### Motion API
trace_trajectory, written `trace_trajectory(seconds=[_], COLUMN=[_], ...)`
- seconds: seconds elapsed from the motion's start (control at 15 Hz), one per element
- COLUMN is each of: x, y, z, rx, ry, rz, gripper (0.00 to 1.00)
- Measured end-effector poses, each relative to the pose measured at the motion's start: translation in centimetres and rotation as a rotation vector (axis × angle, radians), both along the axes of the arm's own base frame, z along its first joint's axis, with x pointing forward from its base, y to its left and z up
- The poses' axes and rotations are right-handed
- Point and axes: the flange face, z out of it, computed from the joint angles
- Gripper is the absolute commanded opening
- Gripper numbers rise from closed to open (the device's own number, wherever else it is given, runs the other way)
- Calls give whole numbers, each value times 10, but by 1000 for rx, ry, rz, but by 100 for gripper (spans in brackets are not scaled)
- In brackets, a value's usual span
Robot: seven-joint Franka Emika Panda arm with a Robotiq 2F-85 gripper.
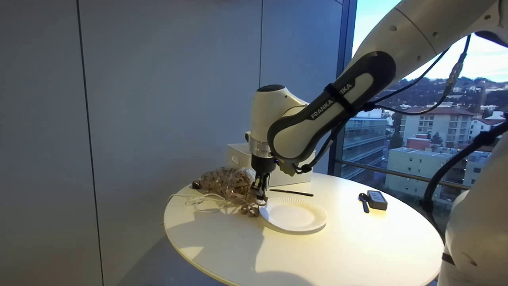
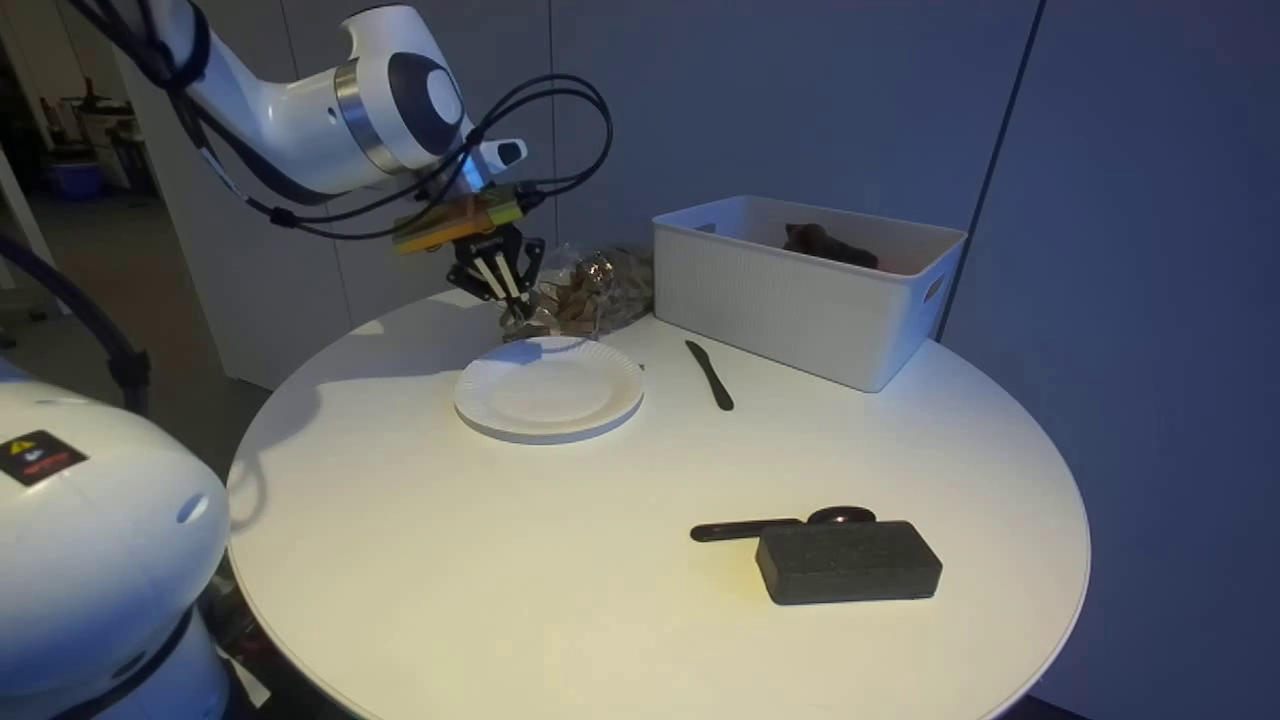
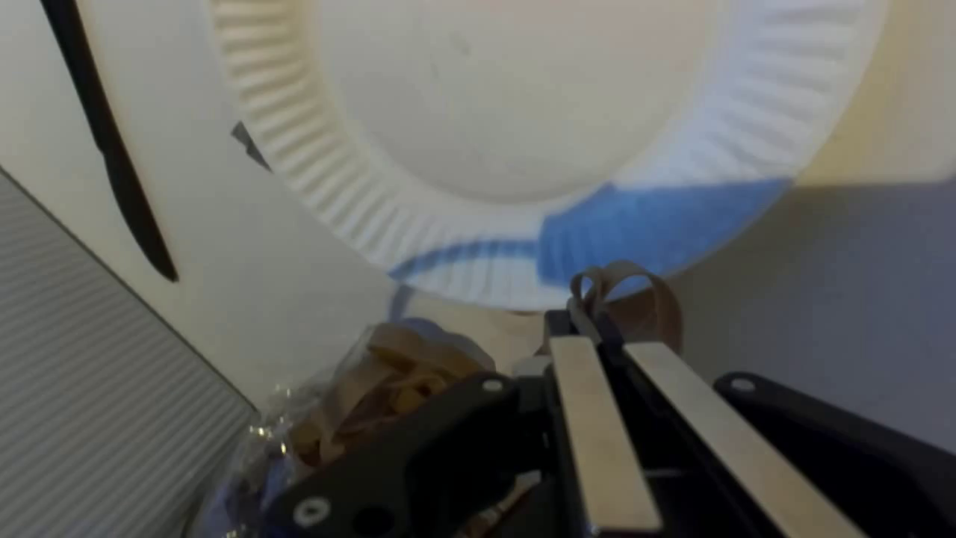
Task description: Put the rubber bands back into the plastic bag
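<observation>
Bands [image 1: 234,190]: flat strips, tan to brown, curled into loops and heaped together. The greater part is inside the bag [image 1: 222,174], which is clear, crumpled and glinting. In an exterior view the bag lies at ten o'clock from the plate [image 1: 293,215]; loose loops [image 1: 249,211] rest on the table [image 1: 341,250] at the plate's nine o'clock, near its rim.

Gripper [image 3: 586,326]: tips brought together, pinching a band [image 3: 651,278]. In the wrist view its curl protrudes past the tips toward twelve o'clock, overlapping the plate's edge; contact with the plate cannot be told.

Writing: the arm [image 1: 369,75] reads "FRANKA"; a further word is partly covered by a black strap [image 1: 340,99], "IKA" legible. The base [image 2: 110,540] carries a black label [image 2: 40,457] with a yellow warning triangle and red lettering too small to read. Markings atop the block [image 1: 377,200], just short of the plate's three o'clock, are illegible.
</observation>
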Motion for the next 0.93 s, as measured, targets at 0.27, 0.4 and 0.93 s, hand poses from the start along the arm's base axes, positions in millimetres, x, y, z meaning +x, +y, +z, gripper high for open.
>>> trace_trajectory(seconds=[0.27, 0.4, 0.93], x=[29, 43, 91], y=[4, -8, -35], z=[6, 3, -35], rx=[-79, -117, -144], ry=[-134, -178, -157], rz=[16, -22, -86], gripper=[2, 2, 2])
